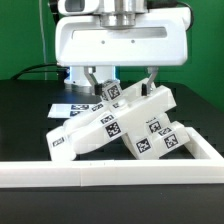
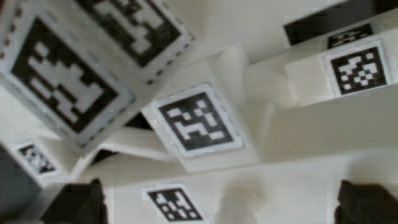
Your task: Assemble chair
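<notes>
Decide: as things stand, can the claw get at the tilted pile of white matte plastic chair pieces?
Probably yes: the open claw hangs right above the pile of white chair pieces, nothing between.

A robotics lab, set up for tracked assembly trials. A black worktop [image 1: 25, 110] is fenced along its near edge by a low white rail [image 1: 110, 172]. Behind the rail lie white chair parts [image 1: 115, 125], each stuck with square black-and-white tracking tags [image 2: 199, 121]. A marker board [image 1: 70, 106] lies flat behind the parts. Above them hangs a glossy white robot end effector [image 1: 121, 80]. Cables trail across the green backdrop behind.
</notes>
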Controlling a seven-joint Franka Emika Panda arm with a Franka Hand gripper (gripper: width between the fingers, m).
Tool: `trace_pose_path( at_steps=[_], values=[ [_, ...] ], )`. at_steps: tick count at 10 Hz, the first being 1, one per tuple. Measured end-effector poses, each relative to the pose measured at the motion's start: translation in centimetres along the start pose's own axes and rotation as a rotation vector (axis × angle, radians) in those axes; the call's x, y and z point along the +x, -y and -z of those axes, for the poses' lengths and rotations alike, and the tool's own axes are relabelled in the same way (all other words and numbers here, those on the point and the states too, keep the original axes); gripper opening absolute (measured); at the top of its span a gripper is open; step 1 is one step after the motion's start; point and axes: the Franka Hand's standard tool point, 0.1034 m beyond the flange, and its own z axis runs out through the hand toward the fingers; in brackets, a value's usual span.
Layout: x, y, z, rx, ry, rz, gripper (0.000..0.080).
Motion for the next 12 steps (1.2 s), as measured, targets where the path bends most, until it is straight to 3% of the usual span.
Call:
trace_pose_path(
  at_steps=[5, 7, 12],
  values=[
    [0.0, 0.0, 0.0, 0.000, 0.000, -0.016, 0.0649],
    [-1.3, 2.1, -0.1, 0.004, 0.007, -0.068, 0.0649],
    [-3.1, 5.4, -1.1, 0.005, 0.012, -0.120, 0.0649]
  ],
)
